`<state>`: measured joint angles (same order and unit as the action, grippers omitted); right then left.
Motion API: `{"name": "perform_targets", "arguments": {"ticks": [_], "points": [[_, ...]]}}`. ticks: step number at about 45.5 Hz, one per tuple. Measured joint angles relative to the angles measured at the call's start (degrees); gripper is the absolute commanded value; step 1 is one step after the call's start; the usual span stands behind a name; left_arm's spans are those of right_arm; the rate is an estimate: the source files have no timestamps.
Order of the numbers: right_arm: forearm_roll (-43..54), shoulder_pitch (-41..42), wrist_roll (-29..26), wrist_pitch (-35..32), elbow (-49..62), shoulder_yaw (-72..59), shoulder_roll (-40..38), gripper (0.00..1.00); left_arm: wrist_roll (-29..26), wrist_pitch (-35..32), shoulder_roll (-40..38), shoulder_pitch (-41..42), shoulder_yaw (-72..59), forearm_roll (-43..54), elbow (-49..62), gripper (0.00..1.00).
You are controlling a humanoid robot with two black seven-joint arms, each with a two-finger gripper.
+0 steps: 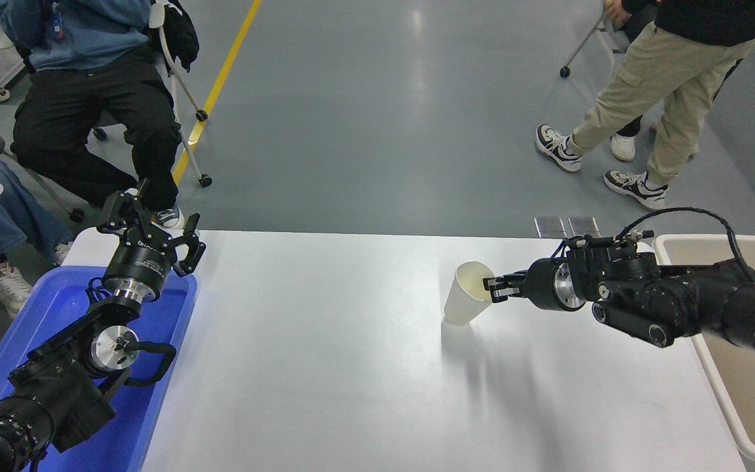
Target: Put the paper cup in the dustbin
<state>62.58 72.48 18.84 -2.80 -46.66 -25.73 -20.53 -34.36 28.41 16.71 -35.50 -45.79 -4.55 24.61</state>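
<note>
Right claw (494, 287) pinched, arm outstretched; left claw (154, 226) parked, spread.

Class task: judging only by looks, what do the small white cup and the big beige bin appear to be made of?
Small white tapered cup: probably paper, matte walls, thin rim, cream inside. Large rectangular beige bin: likely moulded plastic, with smooth walls and a thick rounded rim.

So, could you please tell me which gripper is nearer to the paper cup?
The right. The right gripper is shut on the rim of the tilted paper cup, while the left gripper sits far off, above the blue tray.
</note>
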Motion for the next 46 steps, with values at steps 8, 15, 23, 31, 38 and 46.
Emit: {"name": "perform_targets", "arguments": {"ticks": [8, 15, 23, 31, 38, 46], "points": [[-0.8, 6.9, -0.1, -1.7, -7.6, -1.4, -5.8, 0.0, 0.0, 0.0, 0.0, 0.0, 0.0, 0.0, 0.0, 1.0], [-1.3, 13.2, -0.2, -3.8, -13.6, -3.9, -11.0, 0.0, 0.0, 0.0, 0.0, 0.0, 0.0, 0.0, 0.0, 1.0], [-1.3, 20.7, -0.1, -7.1, -19.2, -5.5, -16.4, 0.0, 0.0, 0.0, 0.0, 0.0, 0.0, 0.0, 0.0, 1.0], [-1.1, 26.8, -0.2, -9.8, -22.4, -7.7, -19.9, 0.0, 0.0, 0.0, 0.0, 0.0, 0.0, 0.0, 0.0, 1.0], [-1.0, 30.3, -0.3, -10.9, -23.4, -9.8, -21.4, 0.0, 0.0, 0.0, 0.0, 0.0, 0.0, 0.0, 0.0, 1.0], [-0.6, 31.2, -0.4, -11.0, -22.1, -12.2, -23.4, 0.0, 0.0, 0.0, 0.0, 0.0, 0.0, 0.0, 0.0, 1.0]]}}
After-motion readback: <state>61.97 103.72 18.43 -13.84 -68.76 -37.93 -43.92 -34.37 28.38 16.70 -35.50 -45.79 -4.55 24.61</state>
